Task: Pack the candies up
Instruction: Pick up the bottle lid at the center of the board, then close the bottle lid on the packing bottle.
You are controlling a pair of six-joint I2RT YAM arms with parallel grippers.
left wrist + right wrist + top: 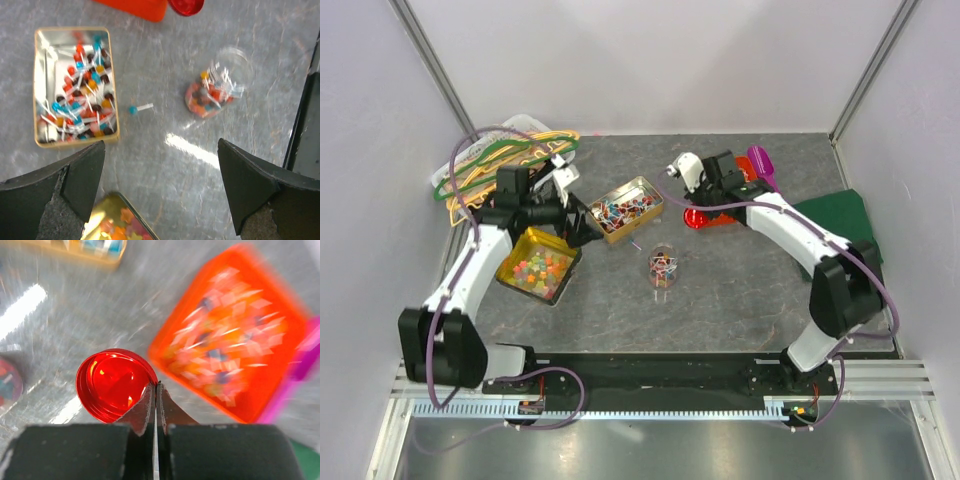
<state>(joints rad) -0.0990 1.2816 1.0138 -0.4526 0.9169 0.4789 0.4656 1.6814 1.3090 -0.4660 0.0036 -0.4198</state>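
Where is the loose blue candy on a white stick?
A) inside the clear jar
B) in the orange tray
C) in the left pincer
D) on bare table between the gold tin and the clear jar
D: the loose blue candy on a white stick lies on the grey table, apart from the rectangular gold metal tin and the clear plastic jar.

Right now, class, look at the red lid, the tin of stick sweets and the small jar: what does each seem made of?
The red lid: probably translucent plastic, glossy; light glows through it. The tin: likely thin metal, gold, mirror-like inner walls. The jar: clear glass or plastic, cannot tell which; contents show through.
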